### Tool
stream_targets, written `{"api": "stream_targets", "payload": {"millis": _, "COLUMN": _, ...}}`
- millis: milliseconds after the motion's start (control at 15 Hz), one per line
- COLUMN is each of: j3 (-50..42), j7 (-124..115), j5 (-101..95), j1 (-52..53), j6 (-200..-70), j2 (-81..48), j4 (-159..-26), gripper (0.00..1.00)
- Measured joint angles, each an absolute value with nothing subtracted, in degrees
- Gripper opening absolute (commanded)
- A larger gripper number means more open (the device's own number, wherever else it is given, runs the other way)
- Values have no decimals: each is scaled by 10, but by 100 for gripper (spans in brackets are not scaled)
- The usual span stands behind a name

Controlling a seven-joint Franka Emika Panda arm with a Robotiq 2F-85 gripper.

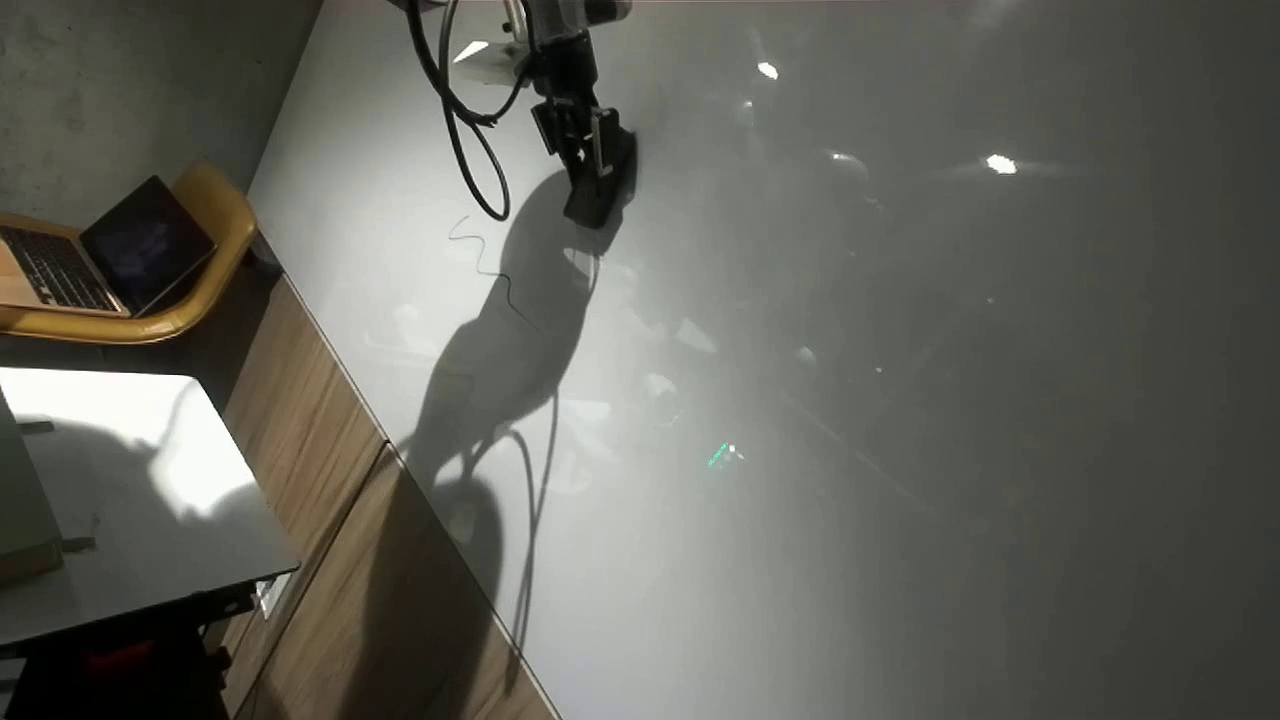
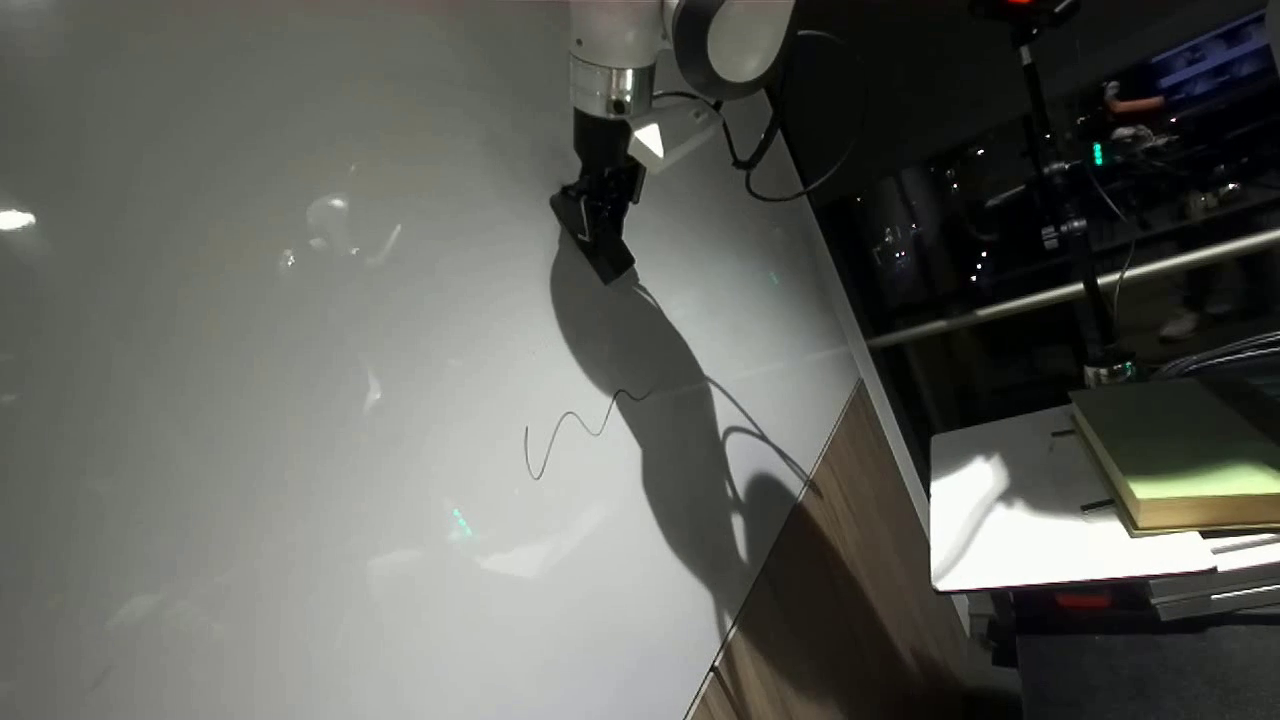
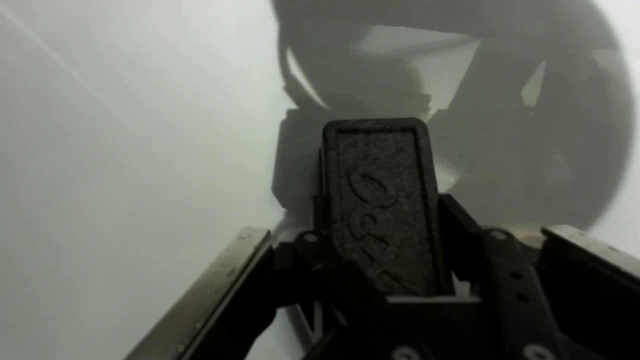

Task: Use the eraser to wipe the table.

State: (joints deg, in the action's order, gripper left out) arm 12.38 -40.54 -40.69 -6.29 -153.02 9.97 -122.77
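The eraser (image 3: pixel 380 165), a dark grey oblong block with lettering pressed into its top, sits between the fingers of my gripper (image 3: pixel 385 215), one finger against each long side. Its far end sticks out beyond the fingertips. In both exterior views the eraser (image 1: pixel 597 200) (image 2: pixel 615 262) shows as a black block under the gripper, over the glossy white-grey table (image 1: pixel 850 560). Whether its underside touches the surface I cannot tell. A thin dark wavy line (image 2: pixel 598 434) runs across the table, apart from the eraser; the arm's shadow falls over part of it.
A wood-brown edge (image 1: pixel 300 390) borders the table. Beyond it are a small white side desk (image 1: pixel 180 520) and a laptop (image 1: pixel 60 270) on a yellow chair (image 1: pixel 215 215). A green book (image 2: pixel 1190 440) lies on the desk. Cables (image 1: pixel 460 150) hang in a loop beside the wrist.
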Motion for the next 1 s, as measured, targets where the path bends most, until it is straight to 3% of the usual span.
{"api": "stream_targets", "payload": {"millis": 467, "j3": 62, "j7": -388, "j5": -407, "j1": -108, "j6": -1544, "j2": 94, "j4": -1245, "gripper": 29}}
{"api": "stream_targets", "payload": {"millis": 1000, "j3": 99, "j7": -487, "j5": -471, "j1": -98, "j6": -1564, "j2": 37, "j4": -1279, "gripper": 29}}
